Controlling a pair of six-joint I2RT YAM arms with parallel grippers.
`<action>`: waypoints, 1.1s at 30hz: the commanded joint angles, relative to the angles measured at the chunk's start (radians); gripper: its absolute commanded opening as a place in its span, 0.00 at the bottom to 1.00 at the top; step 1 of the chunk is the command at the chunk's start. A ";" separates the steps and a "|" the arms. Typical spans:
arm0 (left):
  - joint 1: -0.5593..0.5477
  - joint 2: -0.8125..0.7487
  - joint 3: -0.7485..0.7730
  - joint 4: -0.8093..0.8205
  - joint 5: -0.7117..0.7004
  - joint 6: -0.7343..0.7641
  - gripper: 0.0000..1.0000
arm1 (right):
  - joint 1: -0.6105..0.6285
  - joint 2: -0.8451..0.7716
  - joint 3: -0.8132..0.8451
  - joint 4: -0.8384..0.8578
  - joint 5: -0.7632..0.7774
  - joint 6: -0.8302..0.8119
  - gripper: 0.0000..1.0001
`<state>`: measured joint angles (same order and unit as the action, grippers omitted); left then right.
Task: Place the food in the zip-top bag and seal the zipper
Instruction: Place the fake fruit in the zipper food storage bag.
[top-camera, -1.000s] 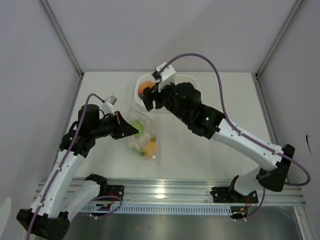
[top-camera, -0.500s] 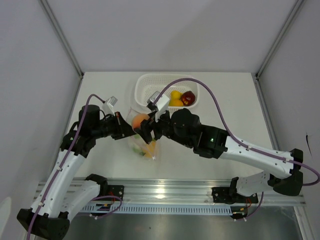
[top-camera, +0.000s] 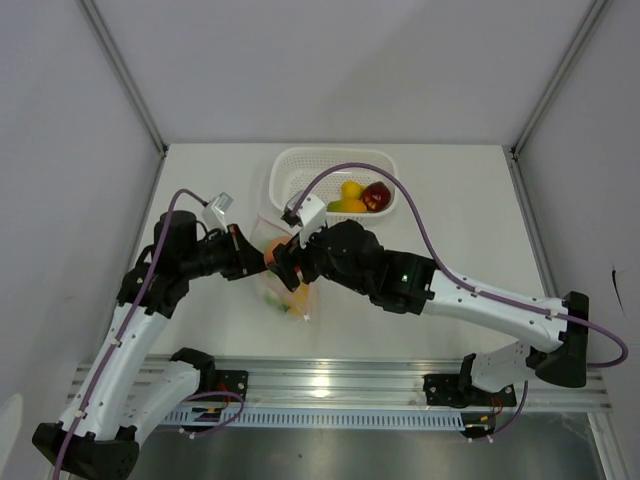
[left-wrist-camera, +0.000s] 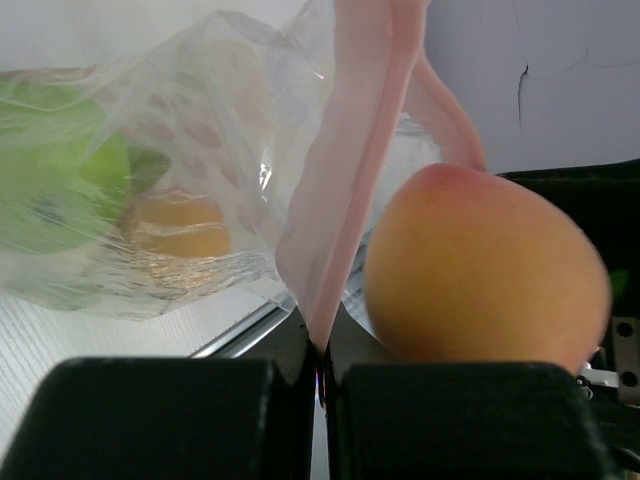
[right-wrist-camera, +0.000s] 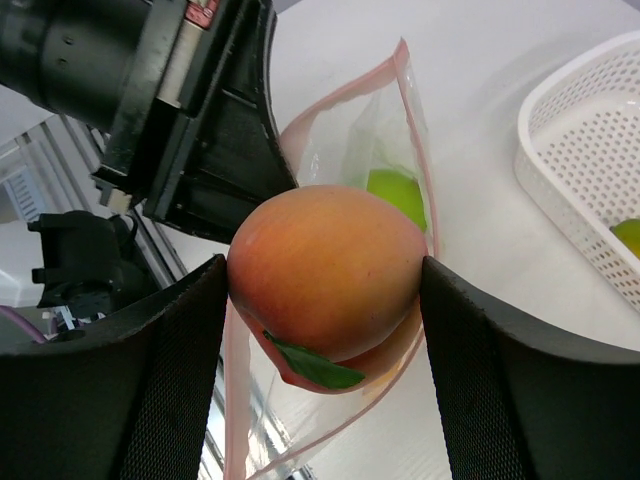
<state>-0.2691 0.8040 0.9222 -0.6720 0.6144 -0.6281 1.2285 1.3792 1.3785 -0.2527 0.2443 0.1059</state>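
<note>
In 1 second my right gripper (right-wrist-camera: 325, 300) has carried the peach (right-wrist-camera: 330, 250) from the basket (top-camera: 285, 172) to the open mouth of the bag (left-wrist-camera: 180, 130), still squeezing it, while my left gripper (left-wrist-camera: 318, 368) pinches the bag's pink edge (left-wrist-camera: 350, 170), so I think it can drop in next.

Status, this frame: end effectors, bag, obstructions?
Left end effector shut on pink zipper strip of clear crinkly bag. Right end effector holds orange-pink toy peach at bag mouth. Nothing blocking.

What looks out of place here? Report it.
Nothing stands out. The left pincer pinches the pink rim of the zip-top bag, the right pincer holds the peach at its open mouth, and other fruit sits in the basket.
</note>
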 joint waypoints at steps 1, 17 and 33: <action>-0.002 -0.014 0.044 -0.003 0.024 -0.001 0.01 | -0.015 0.021 0.007 0.013 -0.005 0.024 0.22; -0.002 -0.009 0.052 -0.005 0.021 0.007 0.00 | -0.086 -0.019 -0.033 0.061 -0.125 -0.020 0.99; -0.002 0.012 0.063 -0.012 -0.013 0.033 0.01 | -0.368 0.018 0.257 0.096 -0.132 -0.019 0.97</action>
<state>-0.2691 0.8173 0.9314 -0.6853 0.6079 -0.6193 0.9642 1.3560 1.5723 -0.1825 0.1127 0.0391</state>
